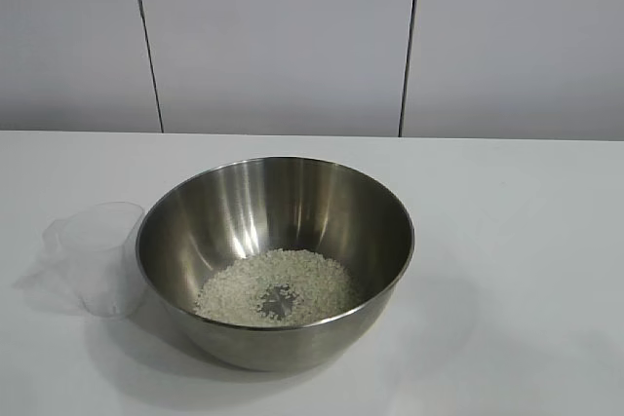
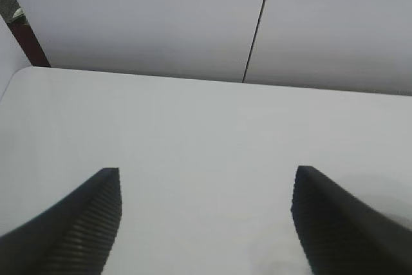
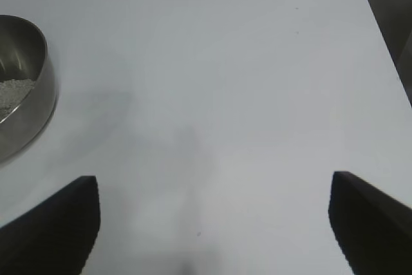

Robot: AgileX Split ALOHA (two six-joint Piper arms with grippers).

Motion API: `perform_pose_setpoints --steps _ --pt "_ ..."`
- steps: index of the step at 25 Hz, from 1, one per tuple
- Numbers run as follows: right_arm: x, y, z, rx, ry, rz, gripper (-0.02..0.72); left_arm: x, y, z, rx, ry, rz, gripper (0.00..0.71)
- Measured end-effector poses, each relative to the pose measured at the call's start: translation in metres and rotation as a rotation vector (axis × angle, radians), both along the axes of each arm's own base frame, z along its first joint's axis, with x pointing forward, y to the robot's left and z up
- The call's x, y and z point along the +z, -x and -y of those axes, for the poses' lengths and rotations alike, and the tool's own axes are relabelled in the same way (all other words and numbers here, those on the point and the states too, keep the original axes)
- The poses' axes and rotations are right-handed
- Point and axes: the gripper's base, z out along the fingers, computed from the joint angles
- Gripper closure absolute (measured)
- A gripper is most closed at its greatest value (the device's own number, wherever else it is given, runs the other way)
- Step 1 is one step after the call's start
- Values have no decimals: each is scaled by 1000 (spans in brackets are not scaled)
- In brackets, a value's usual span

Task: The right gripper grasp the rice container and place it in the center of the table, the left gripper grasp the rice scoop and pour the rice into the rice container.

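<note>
Left gripper (image 2: 206,223): spread wide, empty, above bare white table (image 2: 193,133), facing pale wall panels with a dark seam. Right gripper (image 3: 212,223): likewise parted, holding nothing, with the rice container (image 3: 26,94) off to one side, well apart from its fingers. Upright in the exterior view, rice container (image 1: 276,260) mouth up, near mid-table, rice (image 1: 278,287) heaped thinly on its bottom. Just beside it, possibly touching, rice scoop (image 1: 97,255): upright, mouth up, seemingly empty, tab handle pointing away from the bowl.
</note>
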Motion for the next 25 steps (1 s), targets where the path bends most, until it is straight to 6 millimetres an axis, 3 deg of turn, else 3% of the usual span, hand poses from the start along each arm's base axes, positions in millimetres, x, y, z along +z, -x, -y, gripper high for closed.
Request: perform_pose_setpoints --steps 4,7,12,20,25 --pt "0 0 0 0 0 0 42 8 40 22 -66 -6 59 176" --pt "0 0 0 0 0 1 42 1 76 29 -32 -20 98 176" --pt "0 0 0 0 0 1 42 -41 124 30 117 -4 99 176" --pt "0 0 0 0 0 1 42 -112 157 30 237 53 49 176" --pt "0 0 0 0 0 1 42 -130 163 32 237 54 49 176"
